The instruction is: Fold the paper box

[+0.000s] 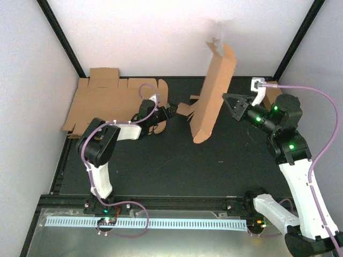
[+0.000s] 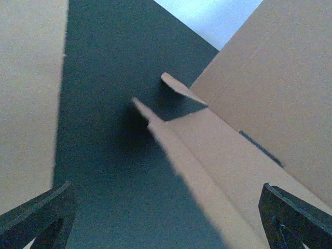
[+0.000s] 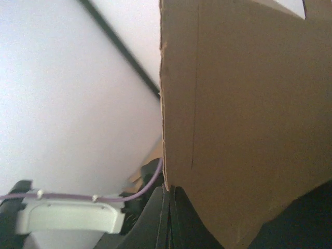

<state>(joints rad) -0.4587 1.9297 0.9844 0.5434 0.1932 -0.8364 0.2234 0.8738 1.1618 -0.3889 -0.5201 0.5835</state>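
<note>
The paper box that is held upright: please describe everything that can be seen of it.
The paper box is a plain brown corrugated cardboard sheet, die-cut with flaps and crease lines, not yet folded shut. It is held almost upright above the dark table. The right gripper, shut, pinches its right edge.

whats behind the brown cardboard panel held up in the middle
Beyond the upright brown corrugated cardboard panel only black table mat and the white back wall show. The strip of mat directly behind it is covered, so anything there is hidden.
</note>
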